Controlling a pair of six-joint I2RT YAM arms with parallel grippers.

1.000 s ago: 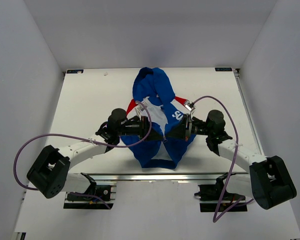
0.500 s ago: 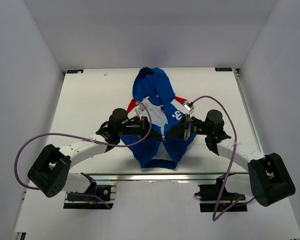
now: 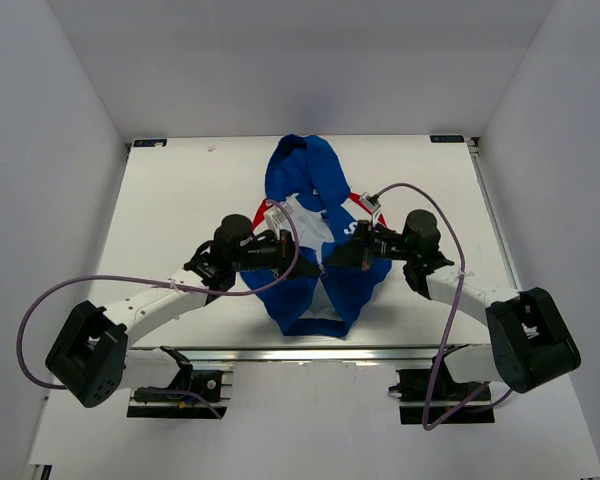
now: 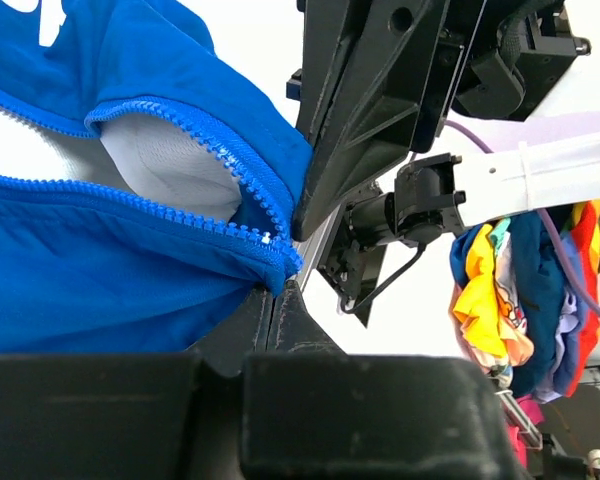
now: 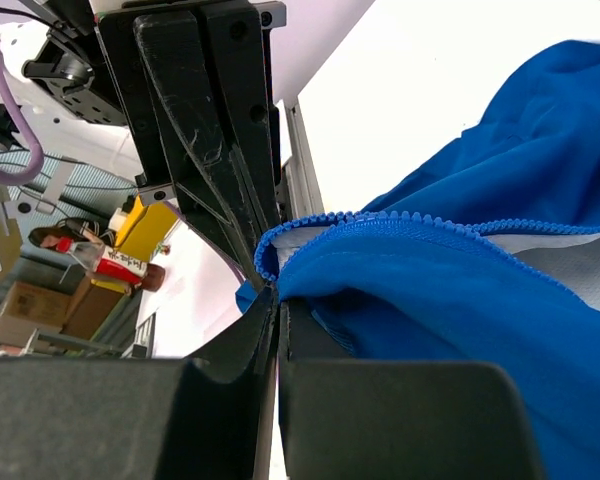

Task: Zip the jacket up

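The left gripper (image 4: 277, 293) is pressed shut on the blue jacket (image 3: 315, 290), pinching the low end of one zip edge. The right gripper (image 5: 277, 300) is pinched shut on the other edge, and the two tips are nose to nose, almost touching.

The two rows of zip teeth (image 4: 210, 125) are apart, with white lining (image 4: 170, 170) showing between them, so the zip is open.

What could go wrong? The cloth is soft and slippy. If one gripper pulls too hard, the edge may slide out of its pinch. If the two ends do not line up, the zip will not start, or it may bite the lining and jam. The tips are so close that they might bump each other too.

The jacket lies in the middle of the table (image 3: 180, 200), front side up. Its long line runs from near to far. The hem (image 3: 315, 322) is close to the arm bases. The hood (image 3: 302, 165) points away, to the far edge.
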